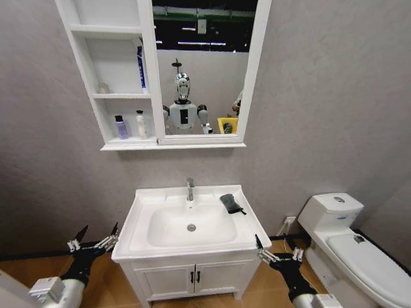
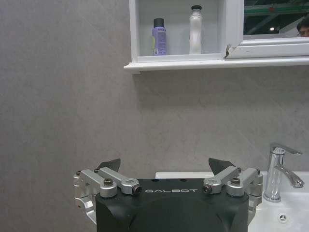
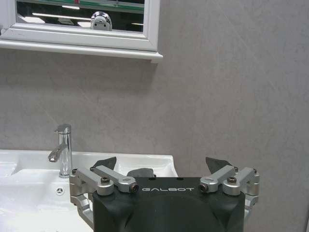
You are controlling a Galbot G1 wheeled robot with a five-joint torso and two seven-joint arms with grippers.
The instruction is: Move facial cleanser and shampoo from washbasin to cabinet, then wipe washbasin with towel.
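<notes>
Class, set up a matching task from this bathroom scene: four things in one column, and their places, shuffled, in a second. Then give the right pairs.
Things:
1. towel
2. purple bottle
3. toilet
4. left gripper

Places:
A. lowest cabinet shelf, beside a white bottle
B. right of the washbasin, on the floor
C. low, off the washbasin's left edge, fingers open
D. washbasin rim, right of the tap

Pairs: 1-D, 2-A, 3-B, 4-C
</notes>
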